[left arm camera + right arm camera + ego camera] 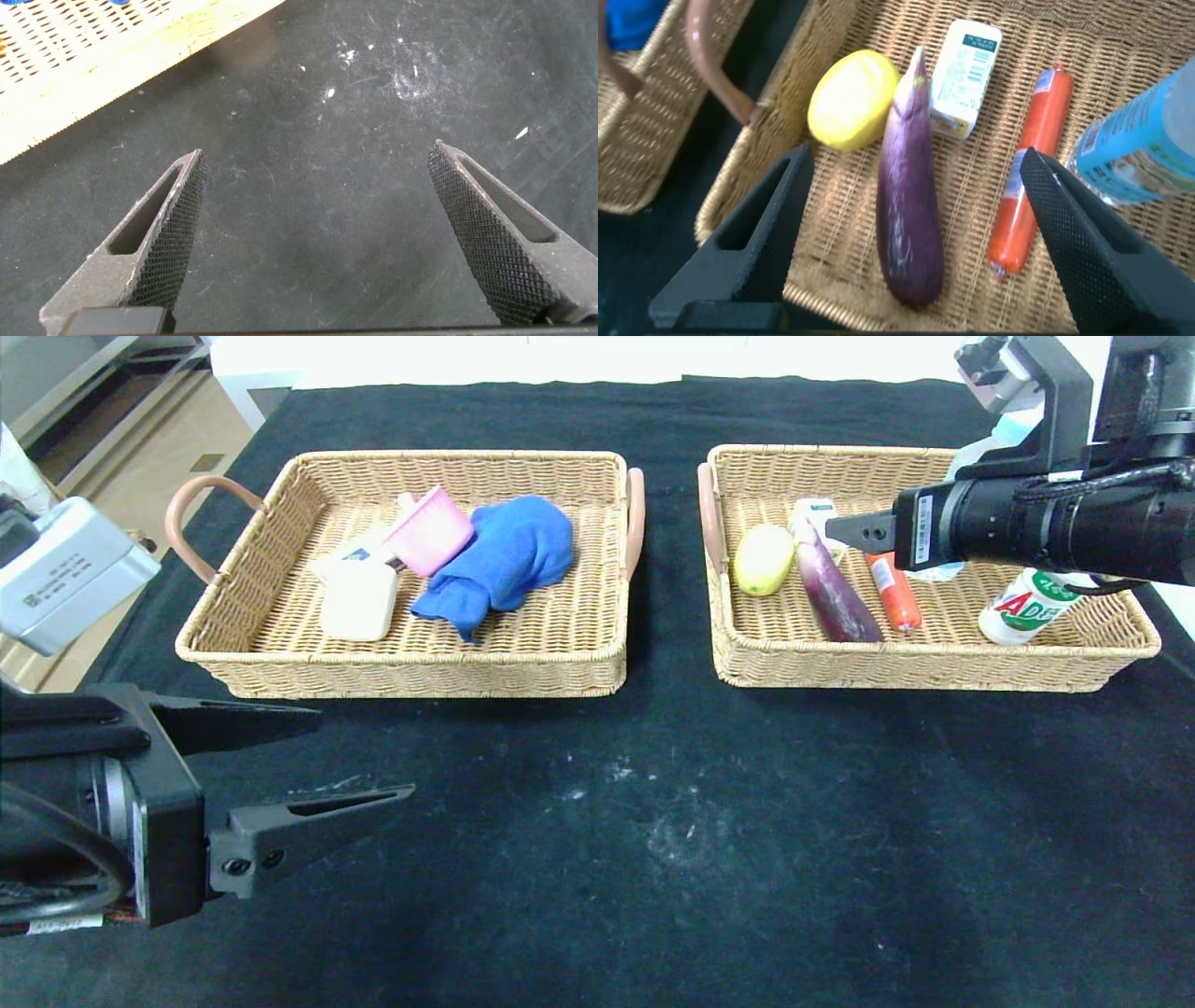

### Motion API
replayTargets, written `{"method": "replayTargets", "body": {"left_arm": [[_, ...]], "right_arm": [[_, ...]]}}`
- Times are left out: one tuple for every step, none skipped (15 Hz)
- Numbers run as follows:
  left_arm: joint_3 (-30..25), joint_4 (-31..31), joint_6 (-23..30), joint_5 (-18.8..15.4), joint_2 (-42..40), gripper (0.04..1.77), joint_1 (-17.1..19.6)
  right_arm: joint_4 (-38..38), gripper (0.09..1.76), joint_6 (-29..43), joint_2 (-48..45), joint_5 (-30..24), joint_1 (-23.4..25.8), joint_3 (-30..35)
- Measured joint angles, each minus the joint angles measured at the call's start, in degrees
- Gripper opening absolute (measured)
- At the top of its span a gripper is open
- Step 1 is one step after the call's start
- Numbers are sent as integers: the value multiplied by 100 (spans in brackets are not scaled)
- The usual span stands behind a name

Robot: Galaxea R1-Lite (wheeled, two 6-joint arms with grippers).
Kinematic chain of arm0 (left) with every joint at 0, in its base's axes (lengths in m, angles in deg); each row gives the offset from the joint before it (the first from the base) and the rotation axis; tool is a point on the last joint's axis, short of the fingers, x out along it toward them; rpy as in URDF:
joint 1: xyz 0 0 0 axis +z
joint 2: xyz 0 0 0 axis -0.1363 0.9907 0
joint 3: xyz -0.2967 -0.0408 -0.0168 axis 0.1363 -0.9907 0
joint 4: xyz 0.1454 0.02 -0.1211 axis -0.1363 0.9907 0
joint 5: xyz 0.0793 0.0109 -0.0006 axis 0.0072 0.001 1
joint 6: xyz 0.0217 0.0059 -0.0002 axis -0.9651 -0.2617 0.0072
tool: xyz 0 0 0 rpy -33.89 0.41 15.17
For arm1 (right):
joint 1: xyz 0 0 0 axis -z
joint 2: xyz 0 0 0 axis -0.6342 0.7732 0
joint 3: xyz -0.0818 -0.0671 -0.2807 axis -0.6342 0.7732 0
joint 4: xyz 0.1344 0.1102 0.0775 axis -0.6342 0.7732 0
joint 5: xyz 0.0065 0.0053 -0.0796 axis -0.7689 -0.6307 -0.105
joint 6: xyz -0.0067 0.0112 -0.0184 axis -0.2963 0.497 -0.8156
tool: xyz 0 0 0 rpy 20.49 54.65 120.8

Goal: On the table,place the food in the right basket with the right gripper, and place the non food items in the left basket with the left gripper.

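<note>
In the right basket (934,663) at the table's (653,859) two o'clock lie the yellow fruit (763,559), aubergine (836,593), carton (965,65), sausage (894,591) and drink bottle (1025,607). Only the right wrist view shows the right gripper (915,196) spread wide, empty, above the aubergine, beside a water bottle (1144,140). The left gripper (364,751), wide and empty, hangs at eight o'clock; the white bar (358,600) lies in the left basket (420,677) at ten o'clock.

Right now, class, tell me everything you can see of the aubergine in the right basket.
The aubergine is long, glossy and purple, tapering to a pale pointed tip. It lies flat on the woven floor of the right basket, between the yellow fruit and the orange sausage, its tip beside the small white carton. The open right claw hangs above it, not touching.
</note>
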Motion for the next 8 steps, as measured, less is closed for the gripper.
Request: {"method": "replayTargets", "body": {"left_arm": [[-2, -5, 2, -2, -6, 172, -2], [-9, -7, -2, 0, -22, 172, -2], [-9, -9, 0, 2, -44, 172, -5], [-9, -9, 5, 17, -72, 172, -5], [-13, -9, 33, 85, -105, 172, 0], [-17, -9, 55, 102, -149, 172, 22], [-33, -5, 63, 116, -207, 172, 69], [-83, -2, 61, 123, -284, 172, 124]], "right_arm": [[5, 164, -30, -140, -2, -22, 135], [5, 165, -85, -321, -5, -49, 313], [7, 165, -143, -513, -7, -74, 523], [9, 166, -187, -722, -10, -95, 746], [9, 167, -206, -962, -11, -112, 1012], [13, 167, -215, -1191, -13, -123, 1273], [9, 168, -217, -1409, -11, -126, 1537], [13, 168, -221, -1674, -11, -127, 1821]]}}
